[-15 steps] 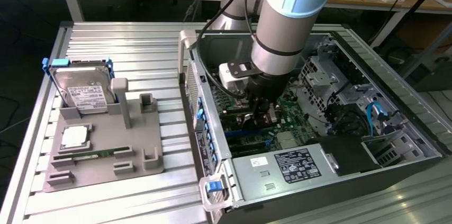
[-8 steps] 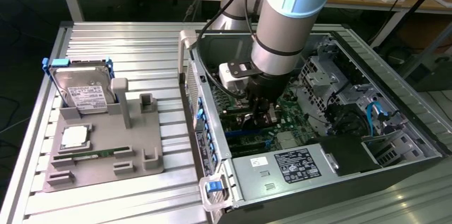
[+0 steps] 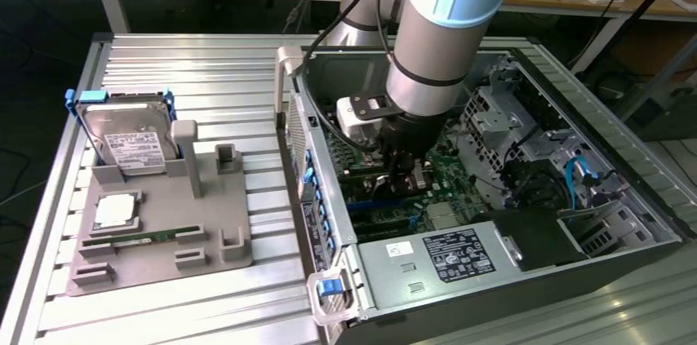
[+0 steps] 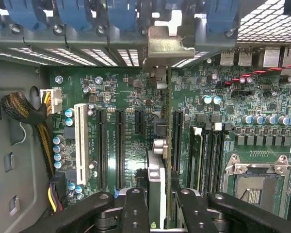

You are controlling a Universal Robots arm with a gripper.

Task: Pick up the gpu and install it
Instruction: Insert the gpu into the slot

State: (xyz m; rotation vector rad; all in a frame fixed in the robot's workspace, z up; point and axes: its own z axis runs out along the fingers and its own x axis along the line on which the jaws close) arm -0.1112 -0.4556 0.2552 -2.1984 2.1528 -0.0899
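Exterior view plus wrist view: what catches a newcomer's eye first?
The big silver arm reaches down into the open computer case, at the exterior view's centre. In the wrist view, the tool grips the gpu edge-on over the green motherboard. A hard drive stands in a grey holder at the exterior view's left.

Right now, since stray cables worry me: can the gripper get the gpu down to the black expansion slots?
Likely yes: the gripper holds the gpu edge-on over the motherboard. The black slots lie bare, and the cable bundle sits well off to one side.
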